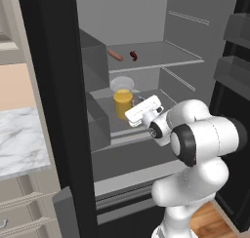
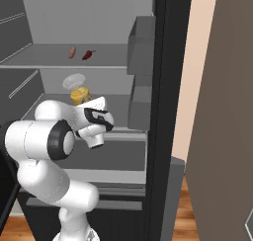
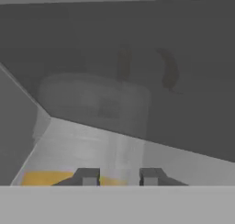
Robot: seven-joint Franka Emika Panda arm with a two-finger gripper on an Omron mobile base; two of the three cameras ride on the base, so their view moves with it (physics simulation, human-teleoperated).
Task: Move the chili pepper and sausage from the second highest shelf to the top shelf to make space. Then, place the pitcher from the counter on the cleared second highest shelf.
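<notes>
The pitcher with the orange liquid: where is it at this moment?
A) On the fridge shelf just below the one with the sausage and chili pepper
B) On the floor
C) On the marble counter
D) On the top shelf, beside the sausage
A: the pitcher stands upright on the shelf under the top shelf, where the sausage and chili pepper lie.

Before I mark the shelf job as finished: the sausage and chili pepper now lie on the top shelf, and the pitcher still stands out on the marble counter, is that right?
Not quite. The sausage and chili pepper do lie on the top shelf, but the pitcher is not on the counter; it stands inside the fridge on the shelf just below them, as the left base view shows.
</notes>
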